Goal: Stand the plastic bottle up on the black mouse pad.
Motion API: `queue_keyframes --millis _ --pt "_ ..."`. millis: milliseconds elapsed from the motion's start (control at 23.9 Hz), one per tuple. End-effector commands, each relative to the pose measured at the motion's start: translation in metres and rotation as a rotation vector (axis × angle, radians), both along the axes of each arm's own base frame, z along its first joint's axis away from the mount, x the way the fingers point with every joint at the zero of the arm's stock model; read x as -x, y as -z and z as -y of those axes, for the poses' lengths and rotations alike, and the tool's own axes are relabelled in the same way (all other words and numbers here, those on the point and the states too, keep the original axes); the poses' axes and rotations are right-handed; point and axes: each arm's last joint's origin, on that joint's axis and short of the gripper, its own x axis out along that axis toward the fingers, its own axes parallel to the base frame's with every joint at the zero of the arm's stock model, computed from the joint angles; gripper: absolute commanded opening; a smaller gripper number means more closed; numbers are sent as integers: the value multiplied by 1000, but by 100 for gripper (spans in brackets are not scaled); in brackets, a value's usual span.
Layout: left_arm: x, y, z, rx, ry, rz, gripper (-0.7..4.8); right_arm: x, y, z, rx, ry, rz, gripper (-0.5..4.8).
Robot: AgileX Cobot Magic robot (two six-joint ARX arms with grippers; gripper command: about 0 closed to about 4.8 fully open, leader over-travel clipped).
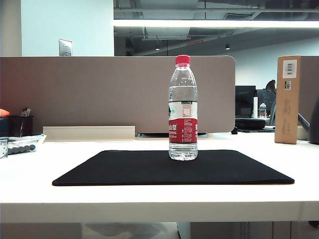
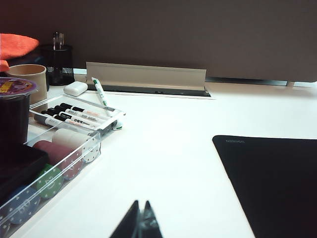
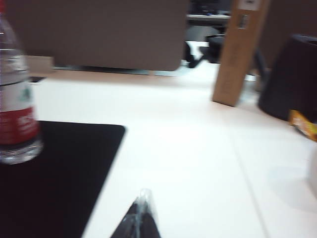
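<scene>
The plastic bottle [image 1: 183, 109], clear and ribbed with a red cap and a red, white and green label, stands upright on the black mouse pad [image 1: 164, 168] in the exterior view. The right wrist view catches the bottle [image 3: 16, 114] at the frame's edge, on the mouse pad [image 3: 54, 173]. My right gripper [image 3: 143, 194] is shut and empty over the white table, apart from the bottle. My left gripper [image 2: 140, 204] is shut and empty over the white table, beside the mouse pad [image 2: 277, 183]. Neither arm shows in the exterior view.
A clear tray [image 2: 54, 148] with markers and coloured discs lies beside my left gripper, with a dark cup [image 2: 14, 111] and a pen holder [image 2: 59, 63]. A cardboard box [image 1: 288, 98] and a dark rounded object [image 3: 290, 82] stand at the table's right. A grey partition [image 1: 114, 92] runs behind.
</scene>
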Motion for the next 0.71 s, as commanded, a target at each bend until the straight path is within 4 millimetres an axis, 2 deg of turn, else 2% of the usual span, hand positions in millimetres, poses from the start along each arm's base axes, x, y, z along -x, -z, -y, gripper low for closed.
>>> queue_keyframes --millis 42,335,713 --pt "0 -2 0 -4 -1 13 -5 -1 0 5 1 56 10 -5" --pt "0 -2 0 -4 -1 13 -5 -1 0 13 1 135 10 -5" --pt "0 -2 0 -4 -1 13 -4 -1 0 13 1 136 10 -5"
